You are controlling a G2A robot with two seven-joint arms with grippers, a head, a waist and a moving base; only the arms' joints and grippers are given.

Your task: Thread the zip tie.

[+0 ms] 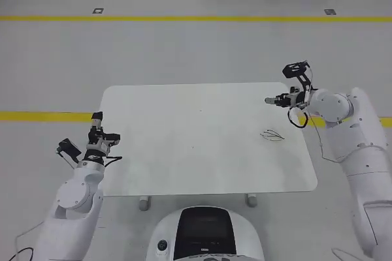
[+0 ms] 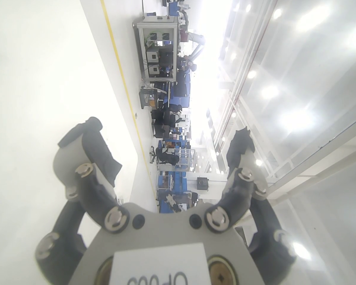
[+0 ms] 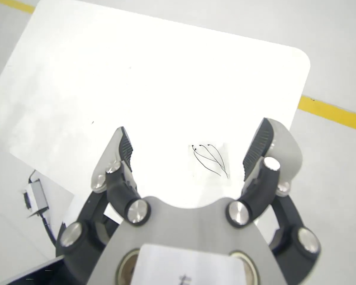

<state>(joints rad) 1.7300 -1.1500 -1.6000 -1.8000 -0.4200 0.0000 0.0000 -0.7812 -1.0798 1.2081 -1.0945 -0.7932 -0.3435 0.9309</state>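
Overhead, a white table (image 1: pixel 183 137) with rounded corners carries a small bunch of thin black zip ties (image 1: pixel 272 135). They lie flat on its right-hand part, nearer the right edge than the centre and about midway between the far and near edges.

Orientation: from above, the long axis of the bunch runs roughly parallel to the table's near edge. In the right wrist view the strands show small heads fanned apart at one end and tails that converge at the other. Which of the two ends points toward the right edge cannot be made out from above.

Right gripper (image 3: pixel 192 127): it hangs over the far right part of the table, beyond the zip ties and apart from them. Its ribbed fingers (image 3: pixel 256 146) are spread wide and hold nothing. The bunch is sighted through the gap between them, untouched.

Left gripper (image 2: pixel 166 130): it sits at the table's left edge, well apart from the zip ties, and points away across the room. Its fingers are likewise spread and hold nothing.

Edges and room: the right edge lies near the bunch. White tabletop extends widely from the bunch toward the left edge, and more narrowly toward the far and near edges. A yellow floor line (image 1: pixel 26 116) meets the table on both sides.
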